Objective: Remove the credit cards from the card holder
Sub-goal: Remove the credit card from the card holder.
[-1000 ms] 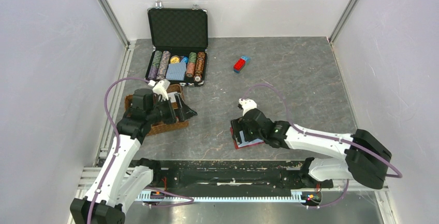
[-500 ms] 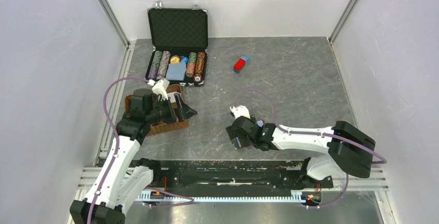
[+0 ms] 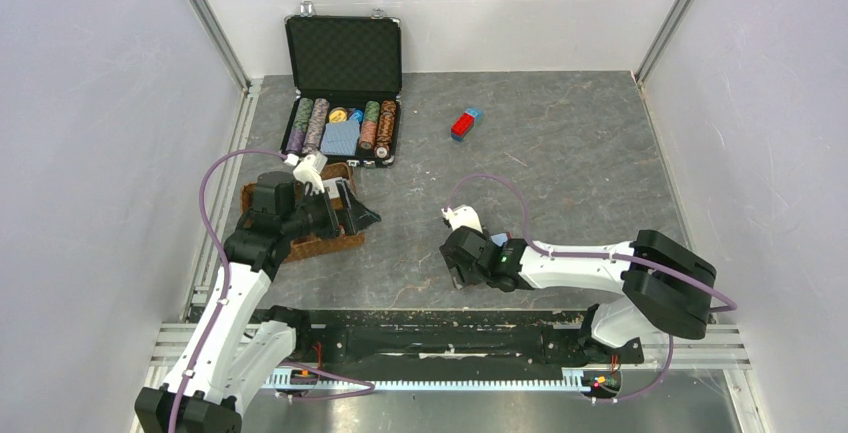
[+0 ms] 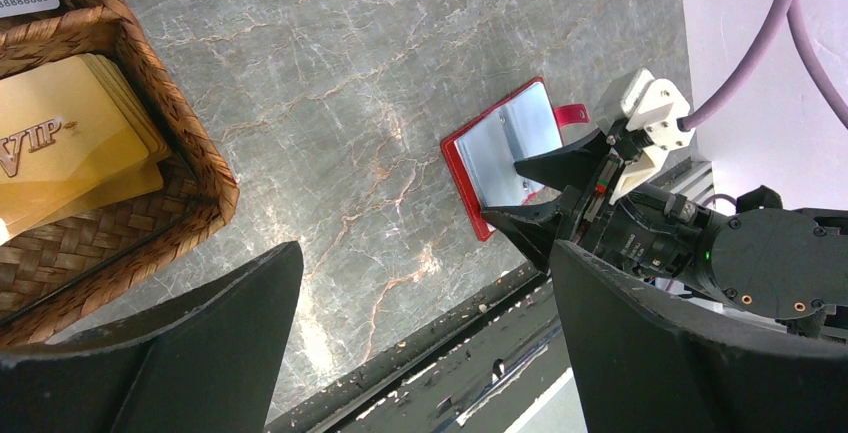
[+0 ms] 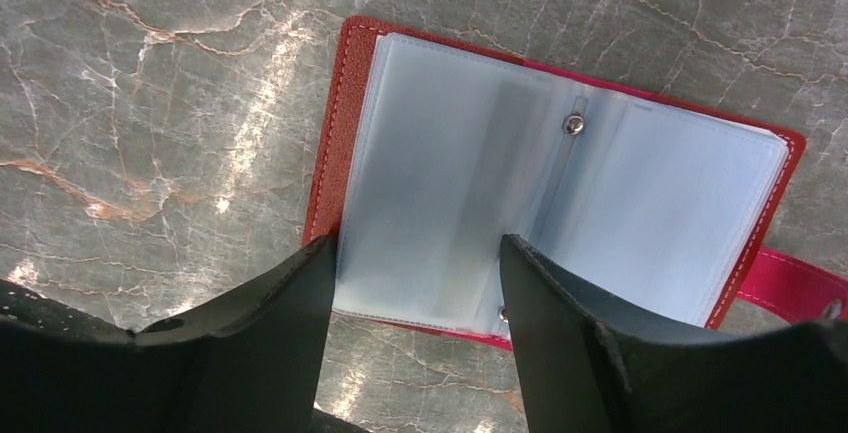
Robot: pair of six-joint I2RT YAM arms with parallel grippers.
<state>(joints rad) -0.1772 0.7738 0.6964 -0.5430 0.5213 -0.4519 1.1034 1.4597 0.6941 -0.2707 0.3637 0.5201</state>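
Grey marble table point(image 3: 580, 153), open chip case point(image 3: 343, 53) at the far edge. Left gripper point(image 3: 362, 215) hangs by the wicker basket point(image 3: 300, 246), jaws spread wide, empty. Only its wrist view shows gold cards point(image 4: 60, 143) stacked inside. Right gripper point(image 5: 415, 253), jaws parted, straddles one leaf of the red card holder point(image 5: 560, 183). This lies open and flat near the front edge, mostly hidden from above. No credit cards show in its pale sleeves.

The left arm rises from the lower left of the frame, elbow bent, and its black two-finger left gripper point(image 4: 425, 253) is held level with jaws spread wide. The white right arm lies low, reaching from lower right toward centre. Its black right gripper point(image 5: 418, 253) points down, jaws parted.
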